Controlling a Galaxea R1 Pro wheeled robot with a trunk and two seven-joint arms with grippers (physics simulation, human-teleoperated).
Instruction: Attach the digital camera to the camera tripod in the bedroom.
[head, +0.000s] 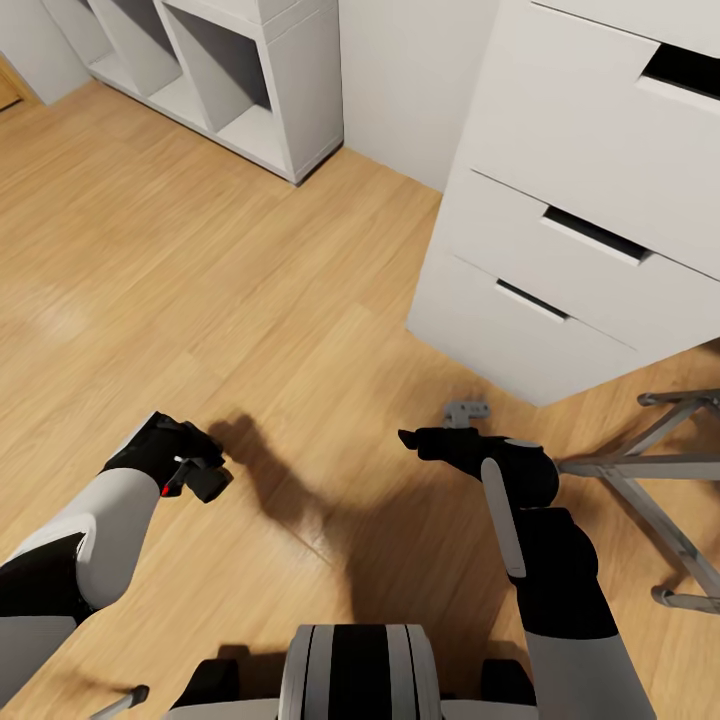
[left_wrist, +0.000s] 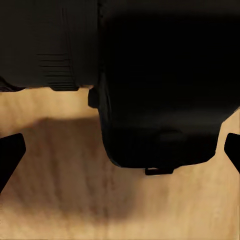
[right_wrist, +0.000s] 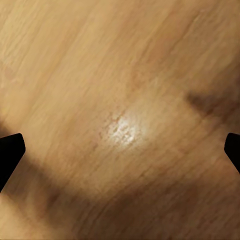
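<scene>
The digital camera (head: 207, 482), a small black box with a red button, hangs just above the wood floor at the lower left, and my left gripper (head: 196, 472) is shut on it. In the left wrist view its dark body (left_wrist: 160, 100) sits between the fingertips (left_wrist: 10, 155). My right gripper (head: 408, 438) hovers open over bare floor (right_wrist: 120, 75), its fingertips (right_wrist: 10, 150) wide apart. Silver legs of the camera tripod (head: 640, 465) spread over the floor at the right edge, just right of my right arm; its head is out of view.
A white drawer unit (head: 570, 250) stands ahead on the right, with a small grey metal piece (head: 465, 411) on the floor at its corner. White cube shelves (head: 250, 90) line the far wall. Open plank floor (head: 200, 280) lies ahead left.
</scene>
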